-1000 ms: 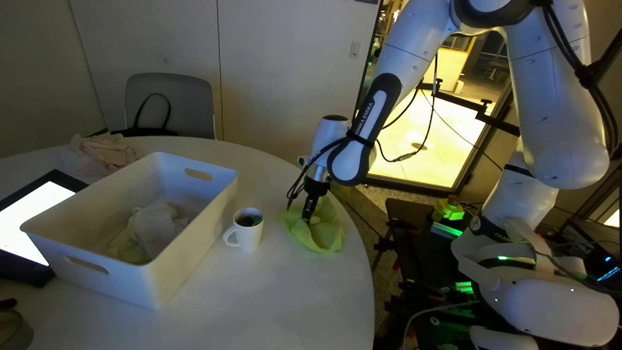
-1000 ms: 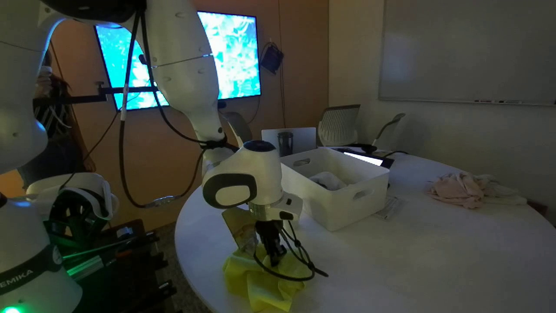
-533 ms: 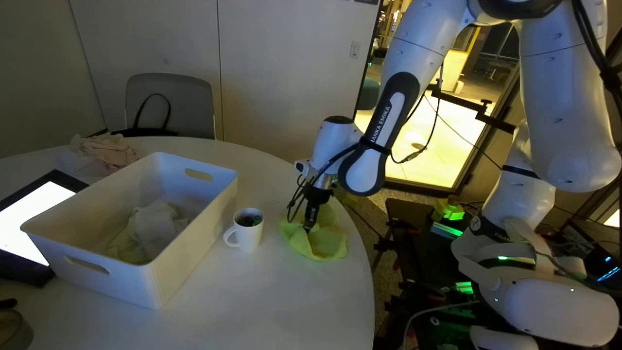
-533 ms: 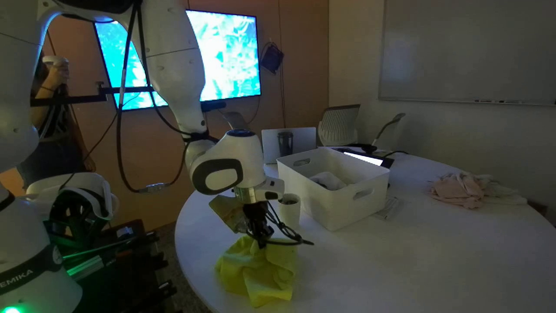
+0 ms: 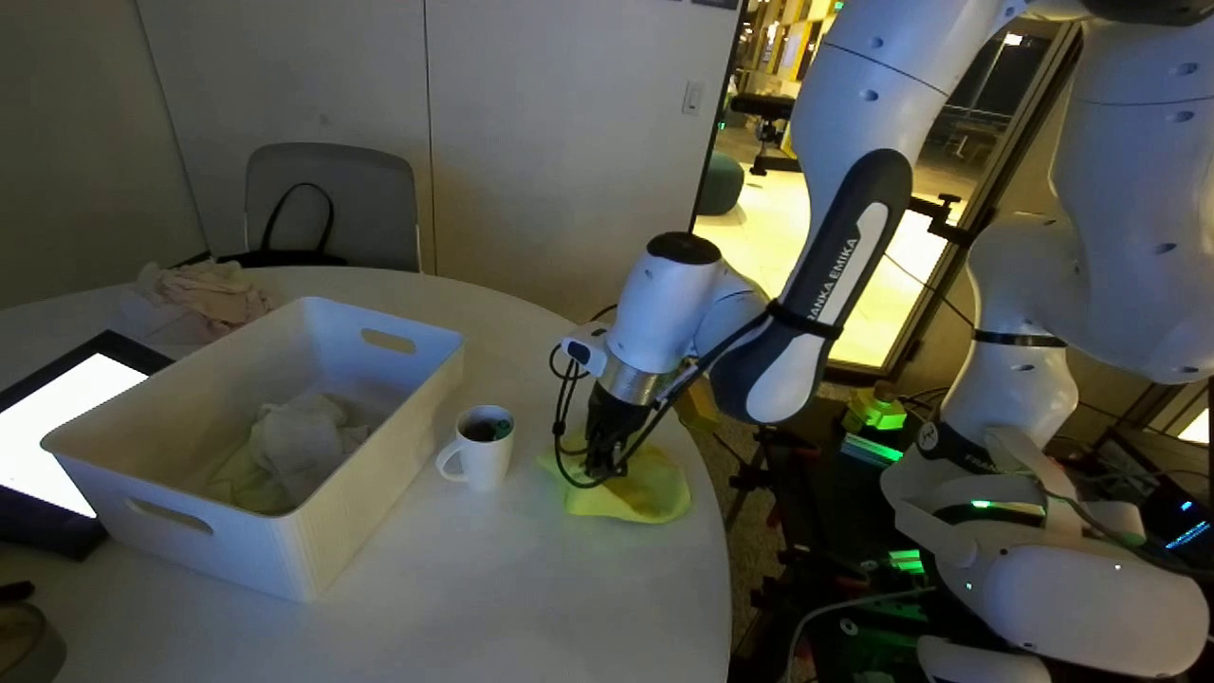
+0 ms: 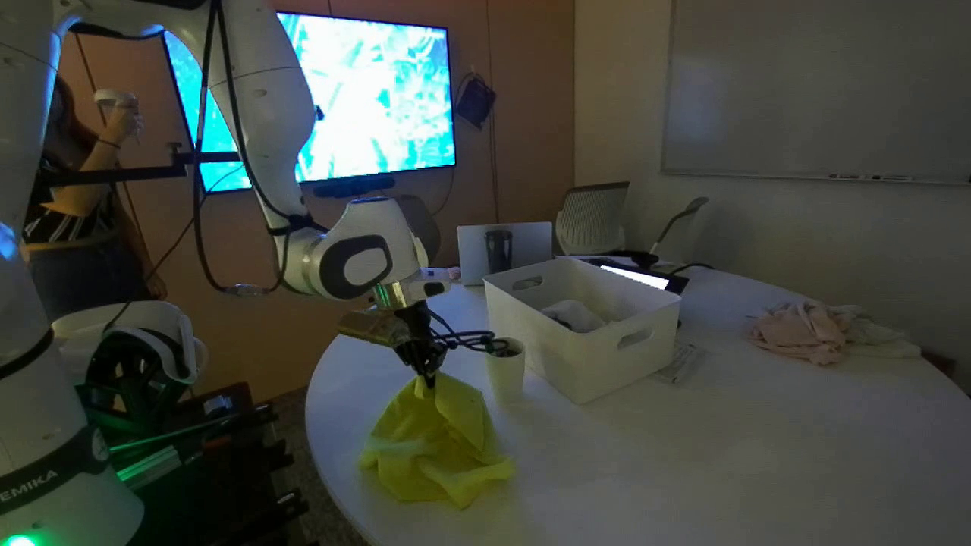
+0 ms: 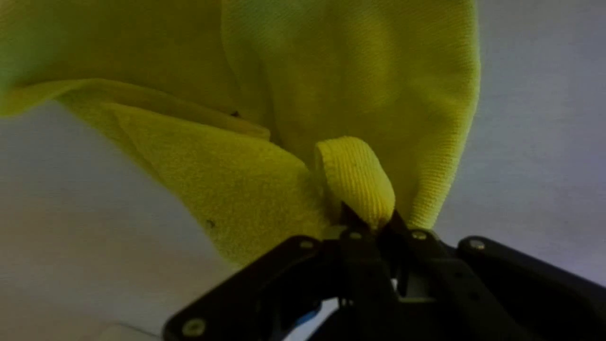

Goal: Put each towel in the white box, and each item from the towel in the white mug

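Observation:
A yellow-green towel (image 6: 436, 462) is pulled up into a peak under my gripper (image 6: 429, 381), its loose part still resting on the table. In the wrist view the fingers of the gripper (image 7: 374, 219) pinch a fold of the towel (image 7: 369, 71), so they are shut on it. Beside it stands the white mug (image 5: 489, 457), upright, with something dark and greenish inside. The white box (image 5: 370, 517) is just past the mug and holds a yellow-green towel (image 5: 248, 482) partly under a whitish cloth (image 5: 303, 434). I see no item on the held towel.
A tablet with a lit screen (image 5: 71, 408) lies against the box's far side. Pink and white cloths (image 6: 808, 334) are heaped farther off on the round table (image 6: 743, 462). A laptop (image 6: 470, 246) and a dark tumbler (image 6: 498, 250) stand behind the box. The table edge runs close by the towel.
My gripper has closed further and risen, drawing the towel from a spread, rumpled shape into a peak. In an exterior view the mug has come out from behind the arm.

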`<action>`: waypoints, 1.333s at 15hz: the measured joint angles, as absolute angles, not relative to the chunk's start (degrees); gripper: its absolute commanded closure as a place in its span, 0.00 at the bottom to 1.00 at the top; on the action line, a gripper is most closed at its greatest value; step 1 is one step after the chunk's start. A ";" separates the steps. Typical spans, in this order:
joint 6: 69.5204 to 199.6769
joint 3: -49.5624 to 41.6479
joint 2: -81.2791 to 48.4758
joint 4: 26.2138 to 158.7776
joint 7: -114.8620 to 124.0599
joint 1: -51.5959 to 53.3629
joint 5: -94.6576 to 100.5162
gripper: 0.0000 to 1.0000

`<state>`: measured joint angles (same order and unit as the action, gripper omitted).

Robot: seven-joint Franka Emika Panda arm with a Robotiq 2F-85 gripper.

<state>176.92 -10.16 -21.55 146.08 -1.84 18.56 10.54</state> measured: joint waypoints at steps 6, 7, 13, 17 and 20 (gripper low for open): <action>175.63 -20.22 -21.38 145.05 2.72 35.36 16.61 0.91; 175.43 -21.93 -21.90 144.53 3.68 38.11 17.37 0.91; 175.72 -34.03 -23.35 142.27 9.79 54.19 20.33 0.91; 175.77 -46.28 -20.57 142.18 15.33 67.40 22.32 0.91; 175.04 -56.70 -17.47 142.15 18.80 76.90 24.05 0.91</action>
<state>175.04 -56.70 -17.47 142.15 18.80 76.90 24.05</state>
